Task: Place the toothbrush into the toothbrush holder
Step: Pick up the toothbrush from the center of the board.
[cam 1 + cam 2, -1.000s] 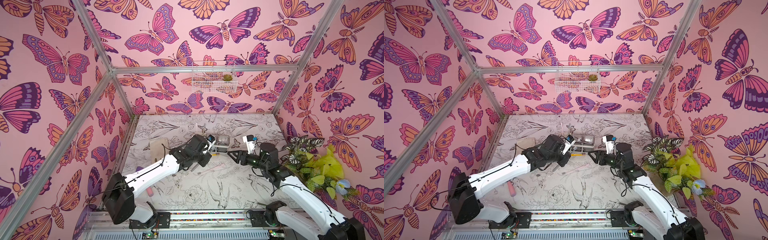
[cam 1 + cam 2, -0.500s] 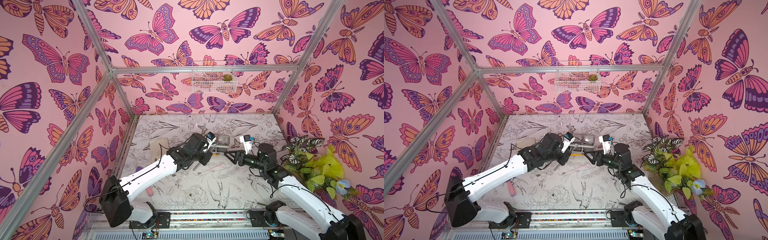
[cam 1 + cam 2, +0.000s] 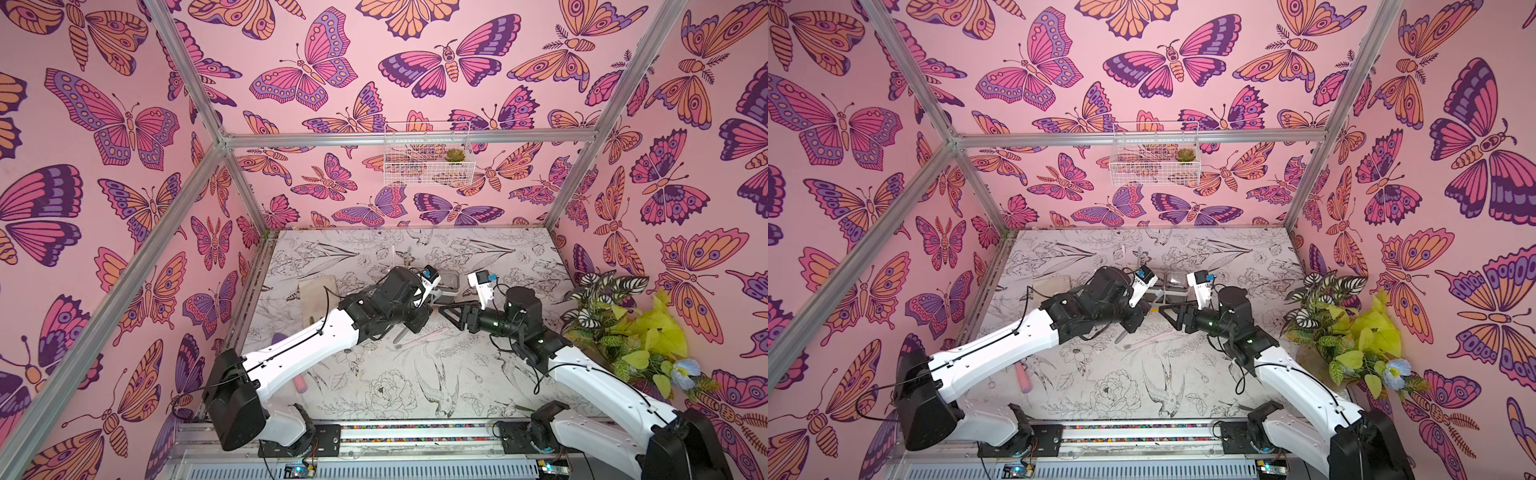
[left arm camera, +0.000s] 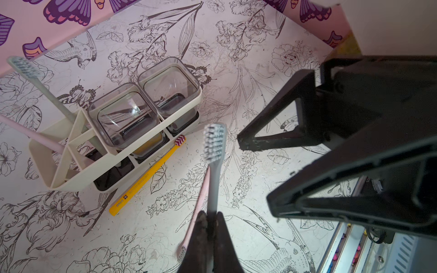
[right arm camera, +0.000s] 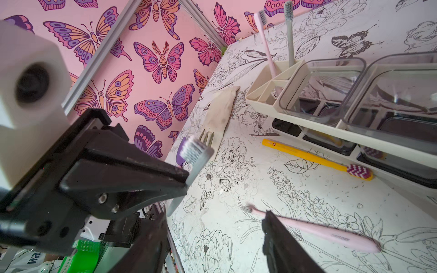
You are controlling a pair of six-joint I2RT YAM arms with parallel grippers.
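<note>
The left gripper (image 4: 210,216) has its jaws clamped on the handle of a grey plastic toothbrush (image 4: 213,163), held head-up above the floral-printed bench (image 4: 260,59), near the small white oblong toothbrush holder (image 4: 43,163). The right gripper (image 4: 254,173) hangs close by, its jaws apart and empty. A yellow toothbrush (image 4: 146,177) lies just beside the holder, and a pale pink toothbrush (image 5: 319,232) lies on the bench.

matt plastic toothbrush holder (image 4: 41,160), glossy clr cups (image 4: 123,113)
</note>
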